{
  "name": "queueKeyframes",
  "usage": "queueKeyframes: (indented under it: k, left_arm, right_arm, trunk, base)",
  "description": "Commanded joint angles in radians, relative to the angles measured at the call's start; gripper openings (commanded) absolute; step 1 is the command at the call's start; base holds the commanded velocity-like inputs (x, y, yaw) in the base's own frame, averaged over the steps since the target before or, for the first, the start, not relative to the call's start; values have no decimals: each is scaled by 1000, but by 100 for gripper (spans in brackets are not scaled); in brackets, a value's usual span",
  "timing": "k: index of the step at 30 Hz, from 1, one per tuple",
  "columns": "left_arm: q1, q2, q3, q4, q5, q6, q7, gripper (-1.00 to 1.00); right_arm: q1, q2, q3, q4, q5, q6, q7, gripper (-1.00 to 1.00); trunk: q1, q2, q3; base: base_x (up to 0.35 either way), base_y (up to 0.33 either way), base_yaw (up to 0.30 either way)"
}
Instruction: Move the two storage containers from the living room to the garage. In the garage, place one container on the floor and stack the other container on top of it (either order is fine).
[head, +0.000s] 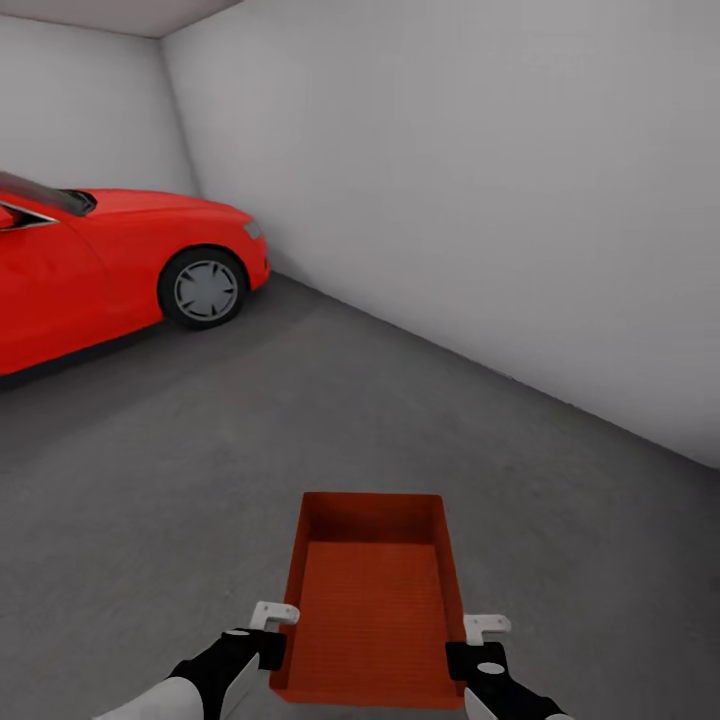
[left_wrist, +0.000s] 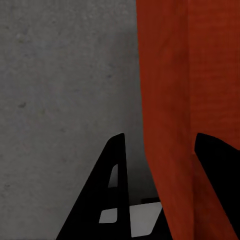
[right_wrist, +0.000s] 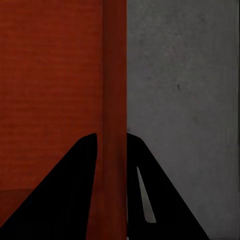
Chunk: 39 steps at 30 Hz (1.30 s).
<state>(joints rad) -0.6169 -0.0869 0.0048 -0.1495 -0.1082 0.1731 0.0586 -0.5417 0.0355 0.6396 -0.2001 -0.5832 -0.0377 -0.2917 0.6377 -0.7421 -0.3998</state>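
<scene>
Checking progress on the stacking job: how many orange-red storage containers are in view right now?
1. A storage container is held between the left gripper and right gripper, above the concrete floor. No second one is in sight; it may lie outside the frame.

The red car (head: 110, 265) at ten o'clock was cut off by the picture's left edge, only its front end showing. The bin's (head: 372, 600) near end ran to the bottom edge, and both forearms were cropped there.
</scene>
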Motion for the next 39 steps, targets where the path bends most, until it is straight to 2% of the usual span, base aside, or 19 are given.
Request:
queueKeyframes:
  k: [1,34,39]
  left_arm:
    - [0,0,-1,-2,-18,6,4,-100]
    - [0,-1,0,-4,-18,6,4,-100]
    - [0,0,0,-4,-18,6,4,-100]
  right_arm:
    - [-1,0,-1,1,-5,-5,-4,-100]
    - [-1,-2,-1,1,-4,-5,-4,-100]
    - [-1,0,-1,1,-4,-4,-4,-100]
  trunk:
    - [0,-1,-1]
    - [0,-1,-1]
    - [0,-1,-1]
  base:
    - [0,0,-285]
    - [0,0,-285]
    - [223,22,-162]
